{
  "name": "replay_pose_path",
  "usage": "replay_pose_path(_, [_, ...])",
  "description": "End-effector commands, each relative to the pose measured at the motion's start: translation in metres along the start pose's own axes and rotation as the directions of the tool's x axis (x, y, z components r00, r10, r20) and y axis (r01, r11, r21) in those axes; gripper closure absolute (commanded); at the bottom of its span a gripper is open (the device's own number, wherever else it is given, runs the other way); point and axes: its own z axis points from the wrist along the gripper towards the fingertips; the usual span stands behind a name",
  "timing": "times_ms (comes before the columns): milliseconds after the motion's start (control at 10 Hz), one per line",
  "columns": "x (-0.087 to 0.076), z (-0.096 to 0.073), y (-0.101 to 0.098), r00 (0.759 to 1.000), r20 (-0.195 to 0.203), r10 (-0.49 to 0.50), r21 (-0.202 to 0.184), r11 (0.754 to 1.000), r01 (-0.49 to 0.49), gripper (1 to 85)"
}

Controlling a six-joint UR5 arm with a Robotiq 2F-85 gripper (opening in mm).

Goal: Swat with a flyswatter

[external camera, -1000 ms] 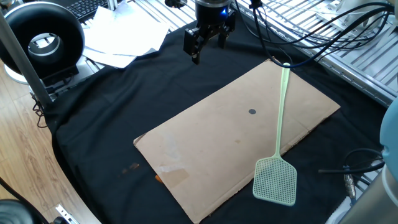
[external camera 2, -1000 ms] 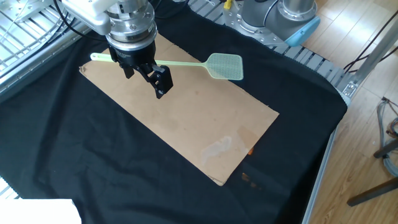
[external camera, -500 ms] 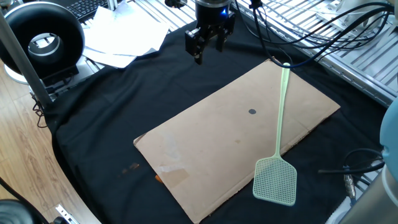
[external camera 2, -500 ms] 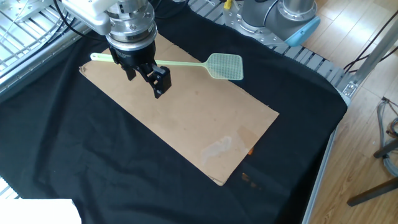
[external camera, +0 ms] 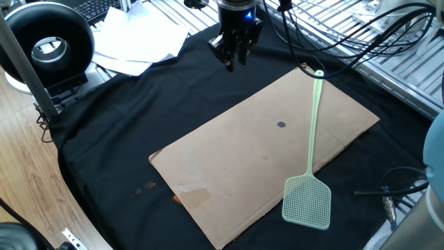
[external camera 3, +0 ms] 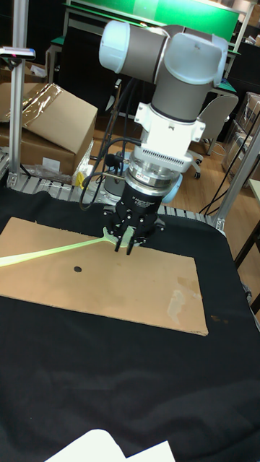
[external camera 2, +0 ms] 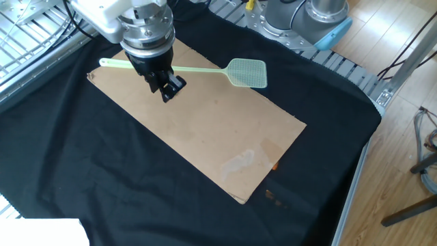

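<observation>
The pale green flyswatter (external camera: 312, 139) lies flat on a brown cardboard sheet (external camera: 236, 160). Its mesh head (external camera: 306, 203) hangs over the near right edge, and its handle tip points to the far corner. In the other fixed view the flyswatter (external camera 2: 205, 70) runs left to right, and its handle (external camera 3: 58, 251) and part of its mesh head show in the tall view. My gripper (external camera: 232, 59) hangs in the air left of the handle tip, apart from it, fingers pointing down. It is also visible as gripper (external camera 2: 167, 91) and gripper (external camera 3: 123, 247). It is nearly closed and holds nothing.
A small dark spot (external camera: 281, 125) marks the cardboard. A black cloth (external camera: 125, 132) covers the table. White papers (external camera: 139, 42) and a round black device (external camera: 48, 45) sit at the far left. Cables (external camera: 347, 35) run at the back right. A cardboard box (external camera 3: 43, 126) stands behind.
The gripper has nearly closed and shifted slightly toward the handle tip. Its fingers now stand close together. The flyswatter has not moved.
</observation>
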Motion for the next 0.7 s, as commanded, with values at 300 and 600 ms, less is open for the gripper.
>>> replay_pose_path(300, [-0.005, 0.005, 0.014, 0.999, 0.021, 0.042, -0.006, 0.999, -0.042, 83.3])
replay_pose_path(600, [-0.014, 0.017, 0.022, 0.997, 0.074, 0.002, -0.034, 0.999, 0.001, 83.7])
